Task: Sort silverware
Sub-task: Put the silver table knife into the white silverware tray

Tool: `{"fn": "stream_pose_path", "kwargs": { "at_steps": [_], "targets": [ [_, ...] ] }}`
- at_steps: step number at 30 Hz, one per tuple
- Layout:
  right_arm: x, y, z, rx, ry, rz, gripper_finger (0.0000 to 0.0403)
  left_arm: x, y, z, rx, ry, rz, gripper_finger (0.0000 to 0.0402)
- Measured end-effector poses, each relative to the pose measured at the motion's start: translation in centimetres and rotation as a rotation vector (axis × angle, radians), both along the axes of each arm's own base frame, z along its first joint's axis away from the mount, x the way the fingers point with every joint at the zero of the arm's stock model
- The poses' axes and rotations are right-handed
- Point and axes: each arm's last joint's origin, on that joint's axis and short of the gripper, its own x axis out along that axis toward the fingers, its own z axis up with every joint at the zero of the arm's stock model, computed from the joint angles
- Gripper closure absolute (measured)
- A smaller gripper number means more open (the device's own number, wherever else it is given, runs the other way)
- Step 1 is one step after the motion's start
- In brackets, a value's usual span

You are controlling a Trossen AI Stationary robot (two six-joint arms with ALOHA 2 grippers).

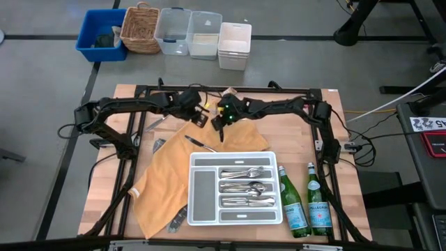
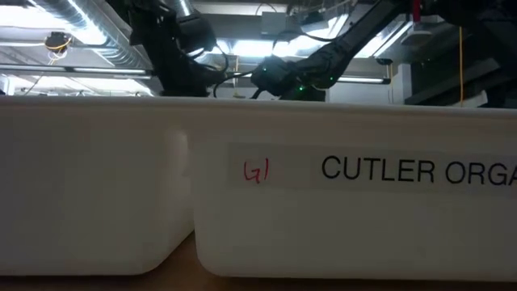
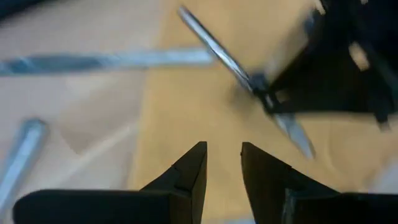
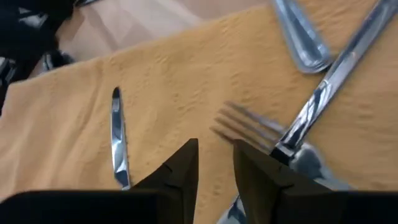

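Observation:
Both grippers hover over the far part of a yellow cloth (image 1: 174,174). My left gripper (image 3: 222,155) is open over bare cloth, with nothing between its fingers. My right gripper (image 4: 214,152), beside it (image 1: 217,125), stands open with a narrow gap, just short of a fork's tines (image 4: 239,127). Around it on the cloth lie a knife (image 4: 118,137), a spoon (image 4: 305,37) and a long shiny handle (image 4: 336,81). More loose silverware lies flat on the cloth (image 1: 202,144) and at its edges (image 1: 155,146). The white tray (image 1: 233,155) holds several sorted pieces. My right gripper has one fingertip (image 4: 249,162) close by the fork's tines. Whether it touches them, I cannot tell; cloth and part of a shiny utensil show between the fingers.
Two green bottles (image 1: 293,202) (image 1: 318,202) stand right of the tray. A grey patterned thing lies at the cloth's near edge. Bins and a wicker basket (image 1: 139,28) stand beyond the table's far edge. The tray's wall (image 2: 323,210) fills the low view.

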Motion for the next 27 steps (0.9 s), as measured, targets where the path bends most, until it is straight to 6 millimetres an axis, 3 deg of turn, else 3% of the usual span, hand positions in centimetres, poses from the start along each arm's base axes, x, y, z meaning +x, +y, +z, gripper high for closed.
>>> {"fn": "stream_pose_path", "kwargs": {
  "at_steps": [7,17,27],
  "targets": [
    [0.0,0.2,0.0,0.003,0.0,0.011,0.0302,-0.6,-1.4,-0.6,-0.137,0.083,-0.215,0.0314],
    [-0.7,0.5,-0.7,0.04,0.108,-0.001,0.0302,-0.2,-1.5,-0.4,-0.126,0.046,-0.209,0.0314],
    [-1.9,0.8,-1.5,0.09,0.256,-0.007,0.0302,1.5,-0.6,0.3,-0.069,-0.153,-0.136,0.0314]
  ]
}}
